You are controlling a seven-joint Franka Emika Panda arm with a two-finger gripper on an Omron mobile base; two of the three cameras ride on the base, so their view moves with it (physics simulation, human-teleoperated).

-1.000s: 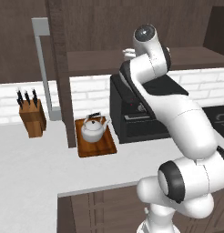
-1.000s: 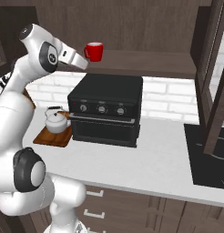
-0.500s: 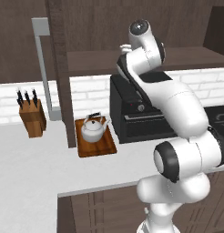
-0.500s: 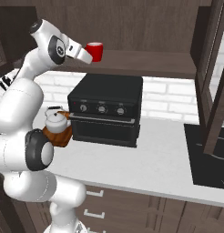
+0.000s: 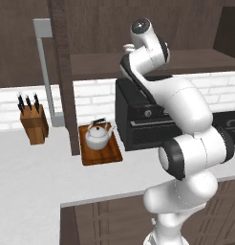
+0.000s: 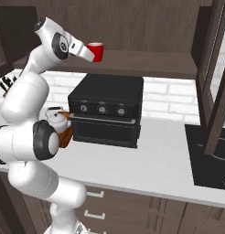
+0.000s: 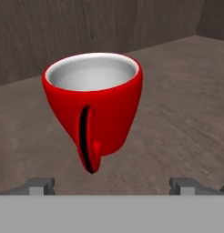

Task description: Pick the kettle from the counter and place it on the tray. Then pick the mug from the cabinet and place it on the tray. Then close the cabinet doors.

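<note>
The red mug (image 6: 96, 51) stands upright on the shelf of the dark wooden cabinet (image 6: 146, 64). My gripper (image 6: 89, 54) is raised to shelf height, just left of the mug. In the hand view the mug (image 7: 93, 103) is close ahead with its handle turned toward me. My gripper (image 7: 112, 186) is open, its fingertips (image 7: 41, 185) wide apart on either side and short of the mug. The white-grey kettle (image 5: 99, 135) sits on the reddish-brown tray (image 5: 103, 154) on the counter (image 5: 38, 172), left of the oven. A cabinet door (image 5: 62, 76) stands open.
A black countertop oven (image 6: 107, 109) sits under the shelf. A wooden knife block (image 5: 34, 123) stands at the far left of the counter. The right cabinet door (image 6: 215, 77) hangs open above a dark cooktop (image 6: 210, 157).
My arm has swung up and my hand has moved closer to the mug along the shelf. The kettle and tray have not moved.
</note>
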